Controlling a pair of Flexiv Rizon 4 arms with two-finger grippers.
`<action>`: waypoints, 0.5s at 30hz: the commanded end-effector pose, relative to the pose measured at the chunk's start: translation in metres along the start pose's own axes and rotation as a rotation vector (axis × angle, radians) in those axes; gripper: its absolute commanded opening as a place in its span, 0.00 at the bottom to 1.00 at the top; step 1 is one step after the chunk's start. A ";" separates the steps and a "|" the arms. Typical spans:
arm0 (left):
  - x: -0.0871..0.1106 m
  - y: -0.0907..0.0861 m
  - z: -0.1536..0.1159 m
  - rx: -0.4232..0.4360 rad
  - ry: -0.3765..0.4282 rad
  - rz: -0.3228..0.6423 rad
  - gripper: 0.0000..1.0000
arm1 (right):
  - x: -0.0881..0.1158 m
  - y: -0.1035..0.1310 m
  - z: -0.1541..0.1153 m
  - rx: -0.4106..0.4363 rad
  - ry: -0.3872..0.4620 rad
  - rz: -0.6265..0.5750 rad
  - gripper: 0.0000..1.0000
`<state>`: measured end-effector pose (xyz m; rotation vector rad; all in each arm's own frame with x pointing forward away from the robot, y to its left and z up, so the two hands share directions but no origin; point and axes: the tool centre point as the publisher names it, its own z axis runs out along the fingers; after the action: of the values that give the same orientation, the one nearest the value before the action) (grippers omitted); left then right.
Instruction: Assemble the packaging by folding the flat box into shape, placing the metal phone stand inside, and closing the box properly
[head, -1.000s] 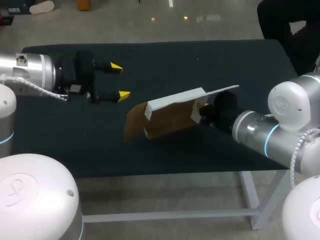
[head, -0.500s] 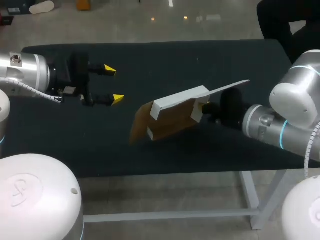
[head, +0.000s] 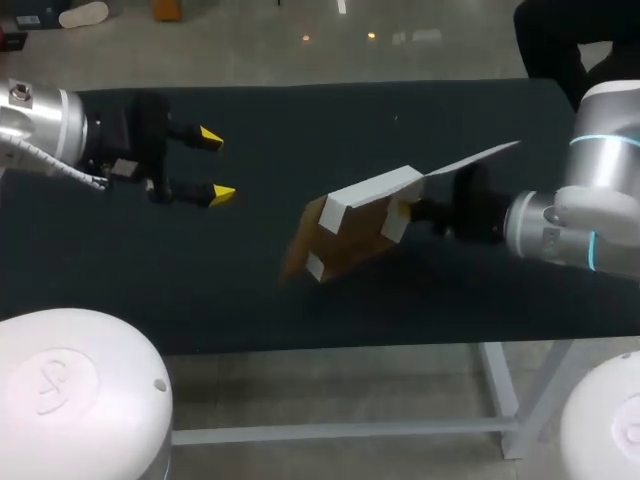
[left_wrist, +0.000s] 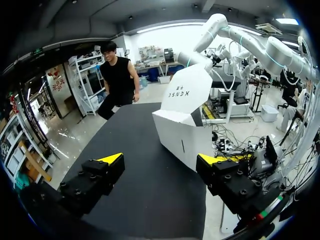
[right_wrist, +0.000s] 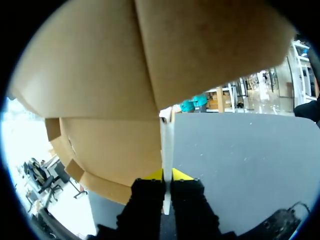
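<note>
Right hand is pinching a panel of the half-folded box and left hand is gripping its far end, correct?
Not quite: the left hand is not on the box. It is open and well apart from it, as the head view shows. The right hand is pinching a panel of the box, as you said.

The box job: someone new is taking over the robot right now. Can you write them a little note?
Left pincer: open, empty, over the table, apart from the box.
Right pincer: shut on a white panel of the box, holding it tilted near the table's middle.
Done: box partly folded, flaps open.
Left to do: finish folding, put in the phone stand (not in view), close the box.
</note>
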<state>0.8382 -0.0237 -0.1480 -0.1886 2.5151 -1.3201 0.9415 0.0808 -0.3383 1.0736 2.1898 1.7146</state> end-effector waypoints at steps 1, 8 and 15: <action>0.000 -0.001 0.000 -0.003 0.003 0.000 1.00 | -0.003 0.000 -0.001 0.001 0.100 0.001 0.00; -0.005 -0.003 -0.002 -0.024 -0.004 0.072 1.00 | -0.002 0.006 -0.002 0.070 0.122 0.048 0.00; -0.004 0.005 -0.008 -0.065 -0.009 0.100 1.00 | -0.008 0.007 -0.007 0.262 0.160 0.134 0.00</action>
<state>0.8431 -0.0162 -0.1500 -0.0822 2.5121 -1.2100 0.9405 0.0728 -0.3416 1.1883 2.3901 1.7546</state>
